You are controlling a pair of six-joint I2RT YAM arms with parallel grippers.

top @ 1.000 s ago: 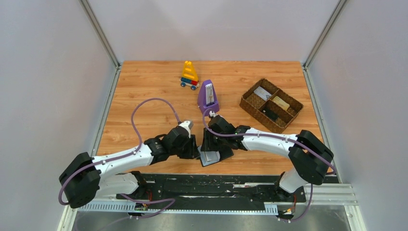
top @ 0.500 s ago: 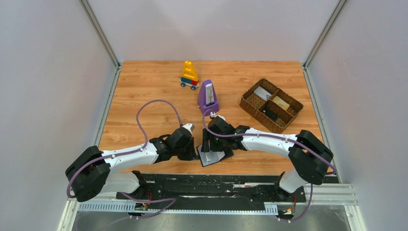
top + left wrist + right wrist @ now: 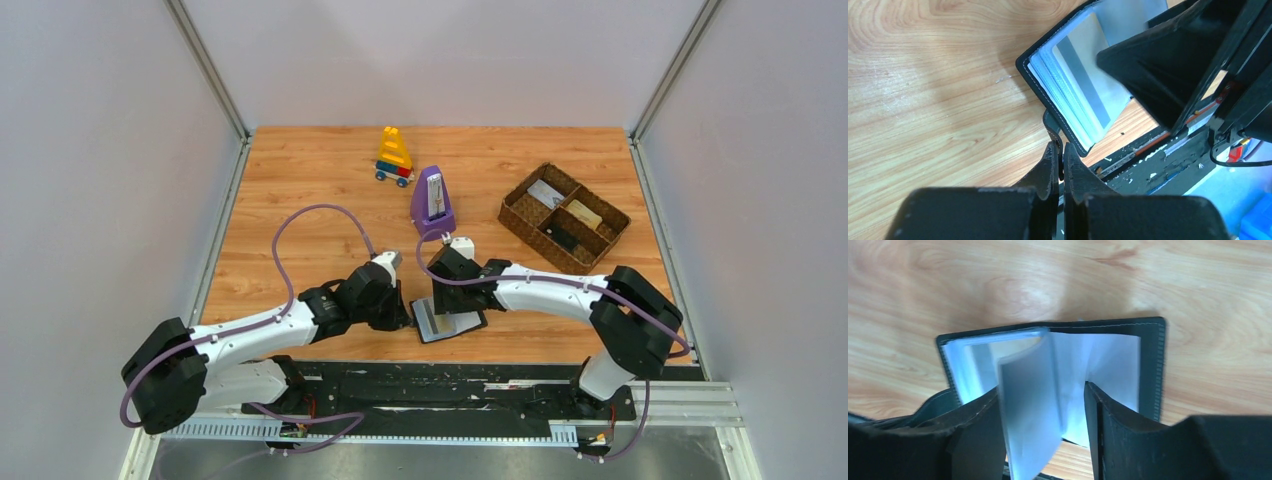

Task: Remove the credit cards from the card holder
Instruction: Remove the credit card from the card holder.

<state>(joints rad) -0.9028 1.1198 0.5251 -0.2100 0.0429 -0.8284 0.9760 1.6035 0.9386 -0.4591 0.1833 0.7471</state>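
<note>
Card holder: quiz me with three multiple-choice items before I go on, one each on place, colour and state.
1. Where on the table is the card holder?
A. at the far edge
B. at the near edge
C. against the left wall

2. Its cover is:
A. brown
B. purple
C. black

3. The right end effector is:
A. open, astride a clear sleeve
B. shut tight
C. lifted well clear of the holder

Key:
1 B: in the top view it lies at the wood's near edge.
2 C: a black rim shows in both wrist views.
3 A: the fingers stand apart with a sleeve between them.
</note>
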